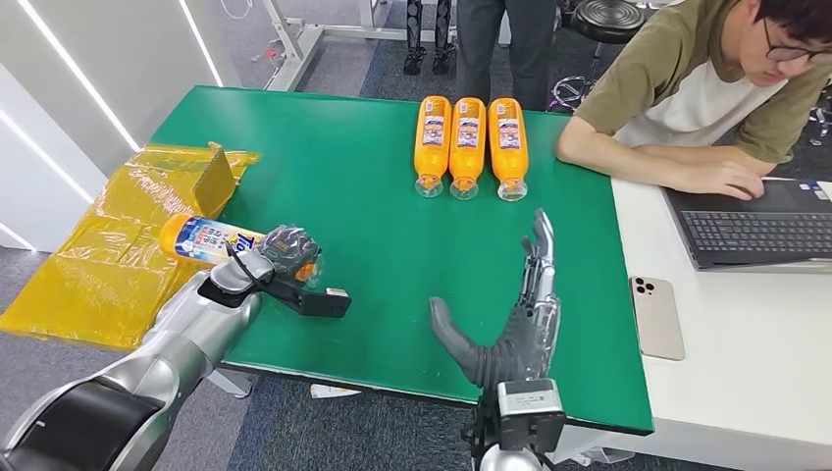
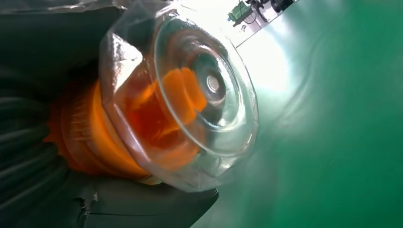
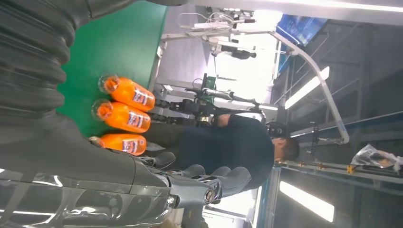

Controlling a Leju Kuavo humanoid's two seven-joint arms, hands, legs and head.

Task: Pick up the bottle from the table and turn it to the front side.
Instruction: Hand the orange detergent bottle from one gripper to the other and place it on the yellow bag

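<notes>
An orange bottle [image 1: 211,240] with a blue-and-white label lies on its side at the left edge of the green table [image 1: 363,186], its clear cap end toward the table's middle. My left hand [image 1: 280,270] grips the bottle at its cap end. In the left wrist view the clear cap [image 2: 190,95] and orange neck fill the space just ahead of my fingers. My right hand [image 1: 515,319] hovers open over the table's front middle, fingers stretched forward and thumb out to the left, holding nothing.
Three orange bottles [image 1: 468,144] lie side by side at the table's far middle, also seen in the right wrist view [image 3: 124,116]. A yellow bag [image 1: 118,245] lies on the left end of the table. A person types on a laptop [image 1: 760,231] on the white table; a phone [image 1: 656,316] lies nearby.
</notes>
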